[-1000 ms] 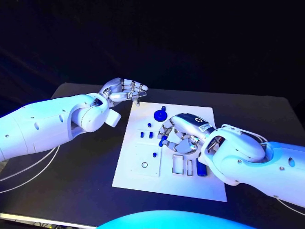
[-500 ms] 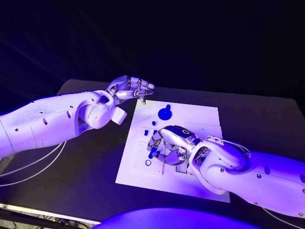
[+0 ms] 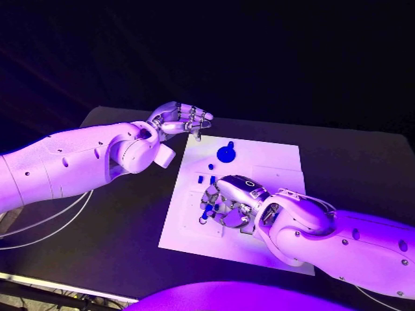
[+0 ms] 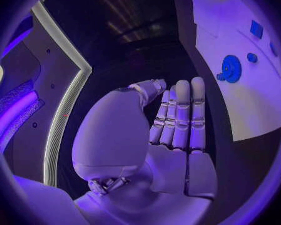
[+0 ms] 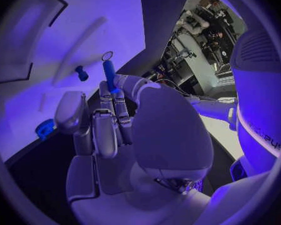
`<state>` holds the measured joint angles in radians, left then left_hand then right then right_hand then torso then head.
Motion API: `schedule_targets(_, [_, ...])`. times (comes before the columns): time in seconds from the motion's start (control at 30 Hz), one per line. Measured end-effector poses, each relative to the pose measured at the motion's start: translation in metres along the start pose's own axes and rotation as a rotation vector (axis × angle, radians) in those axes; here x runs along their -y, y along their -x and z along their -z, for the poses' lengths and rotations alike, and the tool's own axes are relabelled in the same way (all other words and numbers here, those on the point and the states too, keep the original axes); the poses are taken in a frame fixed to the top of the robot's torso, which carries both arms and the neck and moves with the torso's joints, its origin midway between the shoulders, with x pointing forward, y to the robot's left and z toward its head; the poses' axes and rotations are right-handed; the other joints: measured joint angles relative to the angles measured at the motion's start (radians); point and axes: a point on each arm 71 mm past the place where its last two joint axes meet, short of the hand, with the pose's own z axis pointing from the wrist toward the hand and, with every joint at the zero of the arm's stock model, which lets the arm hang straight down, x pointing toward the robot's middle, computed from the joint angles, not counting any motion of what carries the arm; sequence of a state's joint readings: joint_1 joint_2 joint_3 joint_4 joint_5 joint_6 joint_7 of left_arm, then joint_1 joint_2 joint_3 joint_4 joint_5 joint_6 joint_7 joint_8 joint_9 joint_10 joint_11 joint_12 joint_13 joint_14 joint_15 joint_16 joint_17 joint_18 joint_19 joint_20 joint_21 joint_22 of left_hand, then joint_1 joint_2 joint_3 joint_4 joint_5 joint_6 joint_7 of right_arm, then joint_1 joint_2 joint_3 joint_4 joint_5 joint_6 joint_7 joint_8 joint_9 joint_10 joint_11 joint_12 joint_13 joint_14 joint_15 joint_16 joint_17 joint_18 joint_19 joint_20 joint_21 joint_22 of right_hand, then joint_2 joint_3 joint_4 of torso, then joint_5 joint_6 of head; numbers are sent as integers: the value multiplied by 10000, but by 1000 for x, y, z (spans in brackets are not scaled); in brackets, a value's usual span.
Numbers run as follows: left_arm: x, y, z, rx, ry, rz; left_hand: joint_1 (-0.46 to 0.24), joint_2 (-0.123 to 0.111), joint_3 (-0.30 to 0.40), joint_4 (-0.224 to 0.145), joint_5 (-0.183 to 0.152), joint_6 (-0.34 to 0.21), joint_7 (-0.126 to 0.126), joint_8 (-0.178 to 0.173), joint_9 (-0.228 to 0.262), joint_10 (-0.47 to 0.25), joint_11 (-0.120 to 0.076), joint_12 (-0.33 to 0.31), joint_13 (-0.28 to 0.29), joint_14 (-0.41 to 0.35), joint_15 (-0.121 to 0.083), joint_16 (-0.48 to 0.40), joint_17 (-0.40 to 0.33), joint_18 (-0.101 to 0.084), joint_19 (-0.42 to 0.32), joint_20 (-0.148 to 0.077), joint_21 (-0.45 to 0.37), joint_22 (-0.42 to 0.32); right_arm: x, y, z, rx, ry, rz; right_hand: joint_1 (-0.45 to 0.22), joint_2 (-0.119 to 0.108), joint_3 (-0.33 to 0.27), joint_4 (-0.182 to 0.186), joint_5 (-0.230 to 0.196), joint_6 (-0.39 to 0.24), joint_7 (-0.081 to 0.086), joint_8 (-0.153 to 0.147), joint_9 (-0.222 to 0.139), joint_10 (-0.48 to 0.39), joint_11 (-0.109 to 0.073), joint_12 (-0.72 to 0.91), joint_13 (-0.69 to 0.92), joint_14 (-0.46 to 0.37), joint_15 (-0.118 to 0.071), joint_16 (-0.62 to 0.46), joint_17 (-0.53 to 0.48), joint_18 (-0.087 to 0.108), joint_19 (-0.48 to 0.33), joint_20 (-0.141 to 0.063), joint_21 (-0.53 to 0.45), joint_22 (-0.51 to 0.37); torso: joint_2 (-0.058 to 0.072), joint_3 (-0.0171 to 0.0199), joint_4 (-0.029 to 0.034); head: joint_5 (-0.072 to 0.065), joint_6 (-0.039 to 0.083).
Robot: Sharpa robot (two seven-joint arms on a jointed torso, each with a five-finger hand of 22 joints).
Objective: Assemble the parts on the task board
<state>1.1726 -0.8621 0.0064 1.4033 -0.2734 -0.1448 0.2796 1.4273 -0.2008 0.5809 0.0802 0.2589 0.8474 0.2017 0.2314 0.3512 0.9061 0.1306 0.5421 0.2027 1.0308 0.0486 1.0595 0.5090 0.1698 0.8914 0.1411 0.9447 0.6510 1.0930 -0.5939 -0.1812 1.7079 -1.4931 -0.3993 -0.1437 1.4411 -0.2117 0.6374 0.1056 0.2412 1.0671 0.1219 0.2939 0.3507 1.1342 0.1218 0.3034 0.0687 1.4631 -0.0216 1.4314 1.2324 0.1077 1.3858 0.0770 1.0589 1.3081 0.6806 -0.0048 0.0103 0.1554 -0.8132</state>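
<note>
- Head view: your right hand point(image 3: 228, 197) sits low over the task board point(image 3: 273, 159); round blue part point(image 3: 226, 154) lies apart. Left hand point(image 3: 179, 120) hovers off-board, fingers curled, apparently holding nothing.
- Left wrist view: fingers point(image 4: 181, 117) straight together, nothing in them.
- Right wrist view: fingers pinch a slim blue peg point(image 5: 109, 74) above a ring hole; likely light, stiff, slippery, so grip mid-shaft.

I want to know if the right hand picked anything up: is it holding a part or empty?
Holding a part. In the right wrist view the right hand pinches a slim blue pin at its fingertips, its tip pointing toward the task board.

The right robot hand point(image 3: 228, 198) hangs over the task board point(image 3: 273, 162), seemingly mid-board.
</note>
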Motion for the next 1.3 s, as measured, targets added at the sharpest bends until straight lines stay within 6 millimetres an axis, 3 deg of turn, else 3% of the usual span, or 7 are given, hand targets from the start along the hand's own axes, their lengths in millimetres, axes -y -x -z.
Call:
schedule_targets(0.6, [0, 0, 0, -22, 7, 12, 0, 0, 0, 0, 0, 0, 0, 0, 1, 0, 0, 0, 1, 0, 0, 0, 0, 0, 0, 0, 0, 1, -1, -10, -3, -280, 9, 68, -1, 2, -7, -11, -9, 0, 0, -1, 13, 0, -1, 15, 2, 0, 0, 0, 0, 0, 0, 0, 0, -2, 1, -6, 6, 7, -83])
schedule_targets(1.23, [0, 0, 0, -17, 25, 15, 0, 0, 0, 0, 0, -38, 37, 0, 2, -36, 36, 0, -17, -35, 35, 0, 0, 0, 0, 0, 0, -25, -2, -15, -6, -298, -63, 407, -43, 40, -23, -54, -10, -49, 16, -21, 34, -1, -1, 12, 25, 0, 0, 0, -25, 0, 0, 1, -46, -5, -5, -12, 10, 23, -89])
schedule_targets(1.3, [0, 0, 0, -16, 26, 16, 0, 0, 0, 0, 0, -38, 37, 0, 3, -36, 36, 0, -17, -35, 35, 0, 0, 0, 0, 0, 0, -24, -2, -15, -6, -312, -44, 431, -110, 58, -91, -123, -10, -129, 96, -21, 58, -1, -1, 0, 106, 0, 1, -1, -25, 0, -3, 4, -106, -5, -6, -12, 9, 26, -89])
